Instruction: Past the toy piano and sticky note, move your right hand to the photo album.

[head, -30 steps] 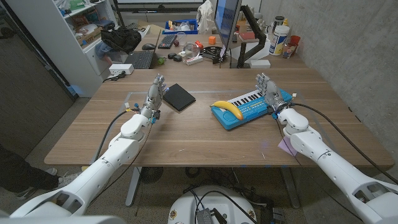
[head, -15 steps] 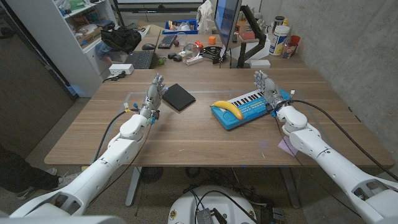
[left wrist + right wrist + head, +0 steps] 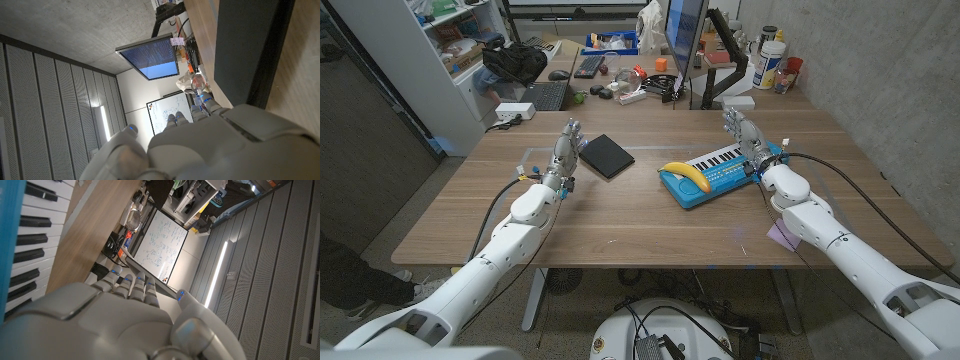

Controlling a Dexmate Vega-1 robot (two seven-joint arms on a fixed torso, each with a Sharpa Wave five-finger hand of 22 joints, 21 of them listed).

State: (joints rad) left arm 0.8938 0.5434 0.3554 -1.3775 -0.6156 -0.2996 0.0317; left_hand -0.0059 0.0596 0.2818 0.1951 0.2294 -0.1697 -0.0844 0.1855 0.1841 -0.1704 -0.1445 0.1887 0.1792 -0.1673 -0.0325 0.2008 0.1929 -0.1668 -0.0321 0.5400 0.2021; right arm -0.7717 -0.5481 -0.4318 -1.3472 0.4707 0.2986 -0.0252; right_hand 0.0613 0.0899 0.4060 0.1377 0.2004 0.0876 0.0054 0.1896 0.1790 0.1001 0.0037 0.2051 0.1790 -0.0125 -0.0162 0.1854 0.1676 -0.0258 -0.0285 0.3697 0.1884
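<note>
The dark photo album (image 3: 607, 155) lies on the wooden table (image 3: 620, 225), left of centre. A blue toy piano (image 3: 718, 172) with a yellow banana (image 3: 684, 174) on it sits right of centre. A purple sticky note (image 3: 780, 233) lies near the table's right front, partly under my right forearm. My right hand (image 3: 744, 135) points level forward with fingers apart at the piano's far right end, holding nothing; the piano keys (image 3: 22, 245) show beside it. My left hand (image 3: 566, 152) is level with fingers pointing forward just left of the album (image 3: 245, 45), empty.
Behind the table stand a monitor (image 3: 684, 40), keyboards (image 3: 547, 95), a black bag (image 3: 515, 60) and bottles (image 3: 770, 60) at the back right. A white shelf unit (image 3: 430, 60) is at the back left. A cable (image 3: 840, 190) runs over the table's right side.
My right hand has moved a little away from me and to the left along the piano's right end. The left hand has stayed put.
</note>
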